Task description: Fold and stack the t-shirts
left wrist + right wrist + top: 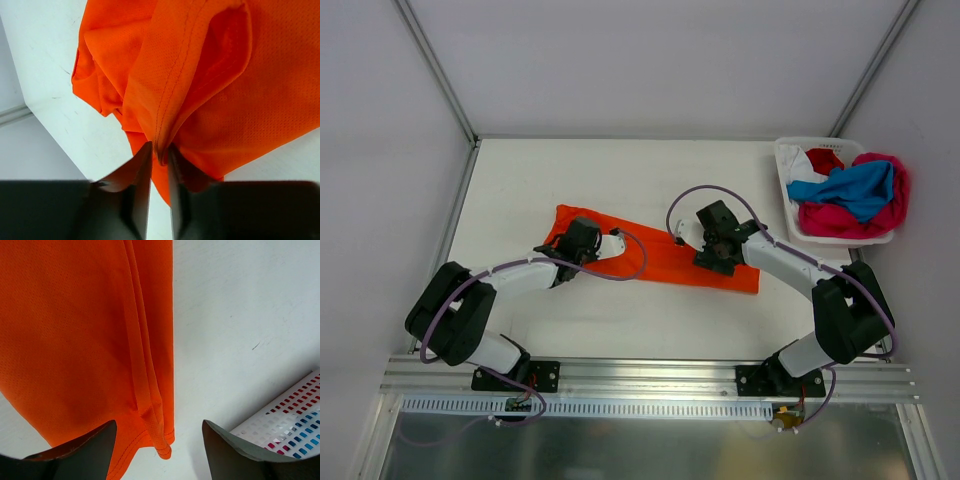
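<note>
Mesh-knit orange t-shirt (670,265) (long crumpled strip) on tabletop (620,170); left gripper (160,148) pinching its 9 o'clock fold, right gripper (160,426) spread wide.

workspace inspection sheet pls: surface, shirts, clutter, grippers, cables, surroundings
surface: flat white table, faint scuff marks
job's things: vivid orange cloth t-shirt lying partly folded mid-table; blue shirt, magenta-pink shirt, red shirt and white shirt heaped in white plastic basket at the far right corner
clutter: nothing seen
grippers: left gripper pinched on a bunched fold at the orange shirt's left end; right gripper open over its right hem
cables: left purple cable and right purple cable loop over the orange shirt
surroundings: pale wall panels; metal rail carrying the arm bases
</note>
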`<act>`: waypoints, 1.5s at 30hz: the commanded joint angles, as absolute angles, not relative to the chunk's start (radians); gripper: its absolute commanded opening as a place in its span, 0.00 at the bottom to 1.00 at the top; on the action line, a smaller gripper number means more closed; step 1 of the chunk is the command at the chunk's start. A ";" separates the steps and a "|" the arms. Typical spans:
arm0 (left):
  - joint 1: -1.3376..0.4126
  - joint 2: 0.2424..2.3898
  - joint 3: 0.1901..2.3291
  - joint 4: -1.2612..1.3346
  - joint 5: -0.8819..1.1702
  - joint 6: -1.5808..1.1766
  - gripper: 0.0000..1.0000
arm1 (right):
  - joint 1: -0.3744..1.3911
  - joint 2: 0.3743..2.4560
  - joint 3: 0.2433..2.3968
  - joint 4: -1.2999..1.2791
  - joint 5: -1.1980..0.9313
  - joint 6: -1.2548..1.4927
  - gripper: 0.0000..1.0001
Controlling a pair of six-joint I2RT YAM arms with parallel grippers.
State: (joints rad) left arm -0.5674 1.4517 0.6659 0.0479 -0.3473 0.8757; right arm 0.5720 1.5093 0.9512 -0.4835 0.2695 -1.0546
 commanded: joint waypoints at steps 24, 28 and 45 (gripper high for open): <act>-0.492 1.663 0.822 0.388 -0.453 1.043 0.00 | 0.575 1.493 0.933 -0.469 0.273 -1.026 0.73; -0.471 1.725 0.857 0.443 -0.446 1.094 0.00 | 0.575 1.491 0.930 -0.469 0.275 -1.023 0.73; -0.376 1.983 1.091 0.580 -0.456 1.224 0.93 | 0.589 1.509 0.931 -0.468 0.287 -1.002 0.73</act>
